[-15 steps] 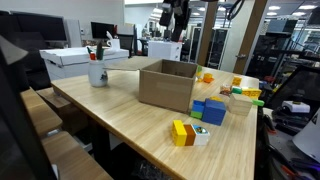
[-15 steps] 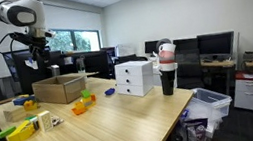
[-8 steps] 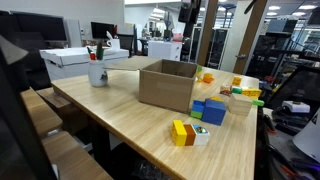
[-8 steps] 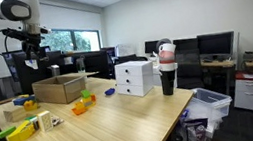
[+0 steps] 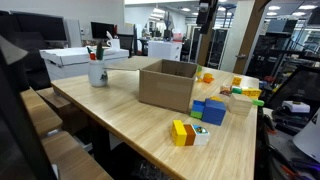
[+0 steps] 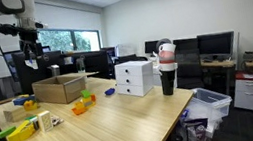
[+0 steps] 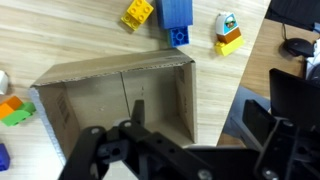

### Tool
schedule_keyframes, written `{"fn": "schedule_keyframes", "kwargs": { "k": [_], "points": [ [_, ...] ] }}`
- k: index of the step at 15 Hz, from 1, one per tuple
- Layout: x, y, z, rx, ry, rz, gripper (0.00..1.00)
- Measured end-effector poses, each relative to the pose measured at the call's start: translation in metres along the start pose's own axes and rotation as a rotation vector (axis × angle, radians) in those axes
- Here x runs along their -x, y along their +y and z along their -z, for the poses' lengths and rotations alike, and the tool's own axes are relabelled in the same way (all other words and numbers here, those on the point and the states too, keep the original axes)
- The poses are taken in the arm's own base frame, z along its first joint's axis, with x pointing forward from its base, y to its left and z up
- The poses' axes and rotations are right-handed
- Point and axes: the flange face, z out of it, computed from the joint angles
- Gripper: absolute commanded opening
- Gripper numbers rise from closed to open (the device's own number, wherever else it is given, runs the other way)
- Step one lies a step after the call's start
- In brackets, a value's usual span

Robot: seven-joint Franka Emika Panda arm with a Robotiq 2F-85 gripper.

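Note:
My gripper (image 7: 212, 100) is open and empty, high above the table. It shows at the top of an exterior view (image 5: 207, 12) and at the upper left of an exterior view (image 6: 29, 50). Below it is an open, empty cardboard box (image 7: 115, 100), seen in both exterior views (image 5: 168, 85) (image 6: 60, 88). In the wrist view one finger hangs over the box's inside and the other past its edge, over the floor. A blue block (image 7: 178, 15), a yellow block (image 7: 138, 12) and a small stack of yellow, brown and white blocks lie on the wooden table beyond the box.
More coloured blocks (image 6: 29, 126) lie by the box (image 5: 212, 110) (image 5: 184, 132). A white drawer unit (image 6: 135, 76) and a tall cup (image 6: 167, 69) stand further along the table. A white mug (image 5: 97, 72) stands near the far edge. Office desks and monitors surround the table.
The gripper has moved sideways, high above the box: rightward in one exterior view, leftward and slightly up in the other. It stays open and empty.

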Motion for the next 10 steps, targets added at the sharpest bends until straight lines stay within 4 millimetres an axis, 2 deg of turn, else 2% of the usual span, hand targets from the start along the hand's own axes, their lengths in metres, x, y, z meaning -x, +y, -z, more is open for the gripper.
{"fn": "schedule_keyframes", "kwargs": {
  "k": [5,10],
  "points": [
    [0.020,0.027,0.013,0.043,0.033,-0.143,1.00],
    [0.021,0.026,0.014,0.044,0.034,-0.145,1.00]
  ]
}}
